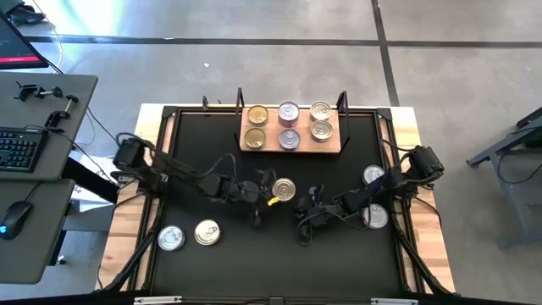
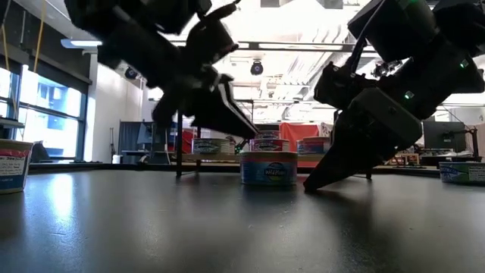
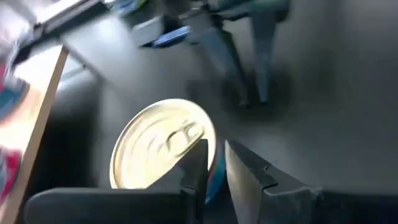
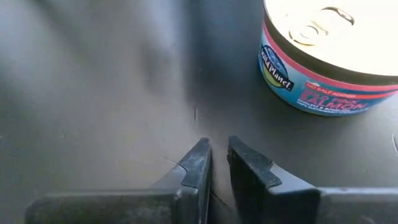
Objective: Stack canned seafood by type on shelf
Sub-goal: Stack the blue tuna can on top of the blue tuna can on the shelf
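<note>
High view: 6 cans sit on the shelf (image 1: 290,135) in 3 pairs; a gold-lidded can (image 1: 284,189) lies mid-tabletop (image 1: 254,254), the left tool (image 1: 269,196) just beside it. 2 more cans (image 1: 188,235) wait front-left, 2 by the right arm.

Low view: the centre can stands free between both arms, shelf behind.

Left wrist view: its fingers (image 3: 196,163) nearly clenched, grasping nothing, beside the lid; likely the pick-up step, needing wider jaws.

Right wrist view: right tool (image 4: 217,155) clenched, empty, over bare tabletop near a salmon can (image 4: 323,59). Open room is ample ahead.
</note>
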Action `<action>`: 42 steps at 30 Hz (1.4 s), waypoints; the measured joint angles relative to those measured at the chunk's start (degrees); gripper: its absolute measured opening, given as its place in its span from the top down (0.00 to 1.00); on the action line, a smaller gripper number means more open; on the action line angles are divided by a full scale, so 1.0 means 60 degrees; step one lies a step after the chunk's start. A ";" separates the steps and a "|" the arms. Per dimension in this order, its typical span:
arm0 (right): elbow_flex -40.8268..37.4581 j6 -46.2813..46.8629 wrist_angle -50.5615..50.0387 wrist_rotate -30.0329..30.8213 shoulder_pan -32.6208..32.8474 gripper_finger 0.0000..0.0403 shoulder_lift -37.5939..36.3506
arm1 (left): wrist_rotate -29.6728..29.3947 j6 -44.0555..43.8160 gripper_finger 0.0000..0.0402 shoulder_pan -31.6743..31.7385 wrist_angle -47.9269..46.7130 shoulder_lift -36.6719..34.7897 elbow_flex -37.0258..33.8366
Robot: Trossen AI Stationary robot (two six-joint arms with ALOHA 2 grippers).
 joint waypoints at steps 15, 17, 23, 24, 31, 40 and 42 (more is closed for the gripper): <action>-0.0018 -0.1930 -0.0828 0.1240 0.0827 0.88 -0.1605 | -0.0634 0.1065 0.87 0.0158 0.0956 0.1179 0.0026; -0.0025 -0.2078 -0.1419 0.1591 0.0925 0.87 -0.2007 | -0.0579 0.1117 0.93 0.0180 0.0998 0.1179 0.0041; -0.0015 -0.2972 -0.1900 0.1826 0.0925 0.77 -0.2661 | -0.0212 0.1062 0.99 0.0221 0.0780 0.1223 0.0395; -0.0018 -0.3369 -0.1904 0.1829 0.0918 0.73 -0.2648 | -0.0177 0.1058 0.99 0.0217 0.0715 0.1226 0.0476; -0.0009 -0.7168 -0.1332 0.2178 0.0922 0.45 -0.1669 | 0.0031 0.0544 1.00 0.0225 0.0626 0.1230 0.0957; -0.0007 -0.9250 -0.0381 0.3815 0.0868 0.38 -0.0902 | 0.1274 -0.0919 1.00 0.0553 0.0496 0.1219 0.1323; -0.0007 -0.9193 -0.0371 0.3566 0.0782 0.38 -0.0902 | 0.1475 -0.1131 1.00 0.0635 0.0521 0.1218 0.1363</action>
